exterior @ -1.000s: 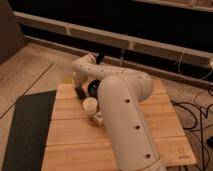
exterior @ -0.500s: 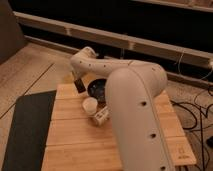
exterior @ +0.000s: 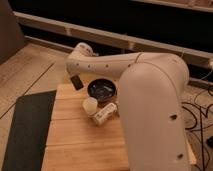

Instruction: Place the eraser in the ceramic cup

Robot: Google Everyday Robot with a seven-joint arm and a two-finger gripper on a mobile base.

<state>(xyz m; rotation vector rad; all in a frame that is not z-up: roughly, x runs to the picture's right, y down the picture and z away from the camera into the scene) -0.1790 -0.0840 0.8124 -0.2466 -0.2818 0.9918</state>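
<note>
My white arm reaches from the lower right across to the table's far left corner. The gripper point(exterior: 76, 81) hangs down from the wrist there, shut on the eraser point(exterior: 77, 83), a small dark block tilted well above the wood. The ceramic cup point(exterior: 90, 106), short and cream-white, stands upright on the table a little right of and nearer than the gripper, apart from it. The fingers themselves are mostly hidden by the wrist and the block.
A wide dark bowl point(exterior: 102, 91) sits just behind the cup. A white bottle point(exterior: 104, 114) lies on its side against the cup's right. The wooden table point(exterior: 75, 145) has a dark mat point(exterior: 27, 130) along its left. Cables point(exterior: 200, 115) lie on the floor at right.
The arm's bulk has swung right and nearer, uncovering the bowl, cup and bottle. The wrist with the dark block has risen higher above the table.
</note>
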